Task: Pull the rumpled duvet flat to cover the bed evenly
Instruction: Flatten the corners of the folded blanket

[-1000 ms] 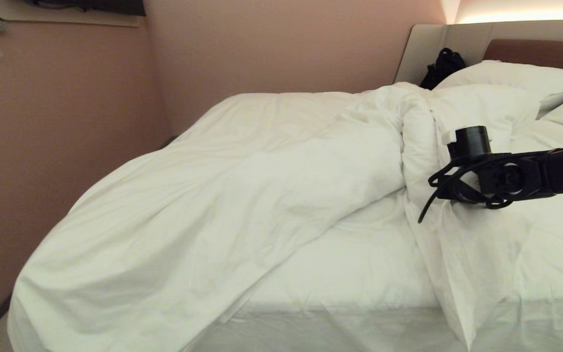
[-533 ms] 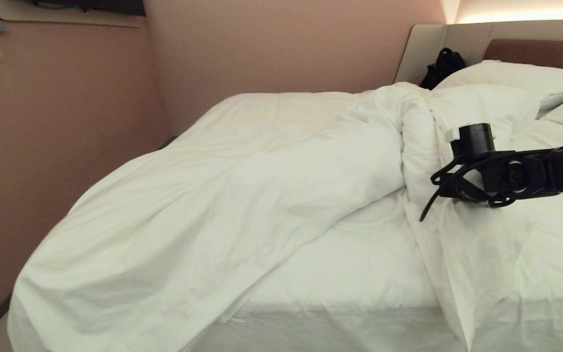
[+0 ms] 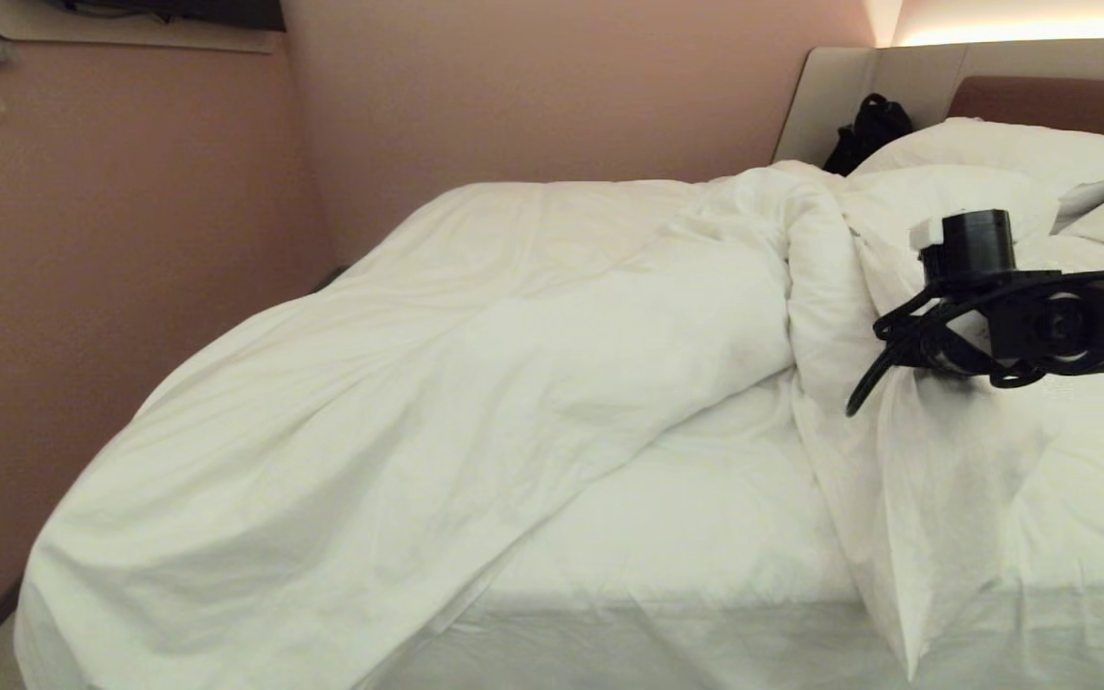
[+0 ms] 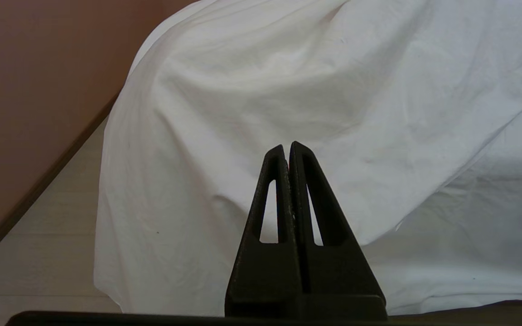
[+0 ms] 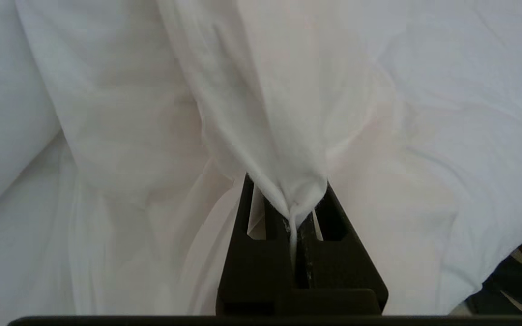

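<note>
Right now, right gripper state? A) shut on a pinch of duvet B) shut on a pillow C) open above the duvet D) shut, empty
A: in the right wrist view the right gripper has white duvet fabric bunched and clamped between its closed fingers.

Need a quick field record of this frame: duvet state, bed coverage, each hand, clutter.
duvet: rumpled, bunched in a ridge across the middle, one end hanging over the bed's left side
bed: bare sheet exposed at the near edge, uncovered
right hand: shut on a pinch of duvet fabric, over the bed's right part
left hand: shut, empty, parked low facing the draped duvet end
pillows: white, stacked at the headboard
clutter: black item against the headboard
done: no
</note>
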